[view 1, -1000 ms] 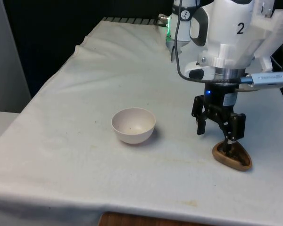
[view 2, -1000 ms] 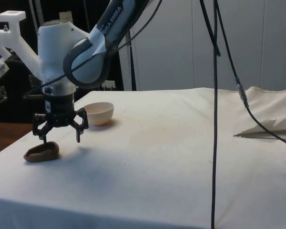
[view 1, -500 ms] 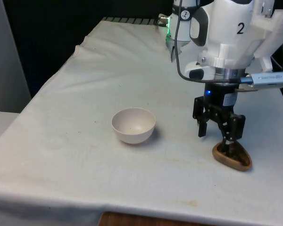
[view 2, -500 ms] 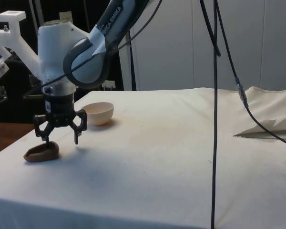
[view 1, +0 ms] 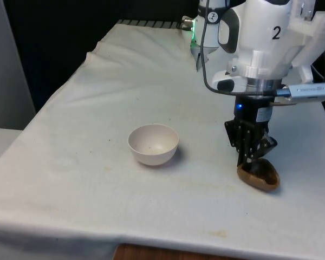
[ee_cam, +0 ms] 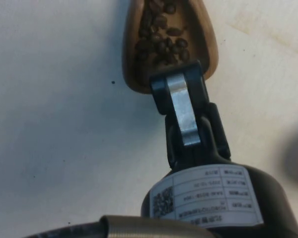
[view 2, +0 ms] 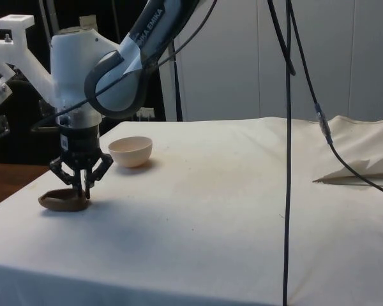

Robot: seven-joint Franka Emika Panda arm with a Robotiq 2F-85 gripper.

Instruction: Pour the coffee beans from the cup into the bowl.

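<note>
A shallow brown wooden cup (view 1: 261, 177) holding coffee beans (ee_cam: 161, 34) lies on the white cloth near the table's front edge, on the front view's right. My gripper (view 1: 248, 161) points straight down with its fingers (ee_cam: 181, 106) pinched together on the cup's far left rim in the front view. The side view has the same grip (view 2: 83, 191) on the cup (view 2: 60, 203). A pale pink bowl (view 1: 153, 144) stands upright and apart, to the front view's left of the cup. In the side view the bowl (view 2: 131, 151) sits just beyond the gripper.
White cloth (view 1: 97, 179) covers the table, with the front edge (view 1: 151, 241) close to the cup. A black cable (view 2: 287, 159) hangs down in the side view. A raised fold of cloth (view 2: 364, 169) lies at the far end there.
The fingers closed from wide open onto the cup's rim. The cup shifted a little towards the bowl as they closed.
</note>
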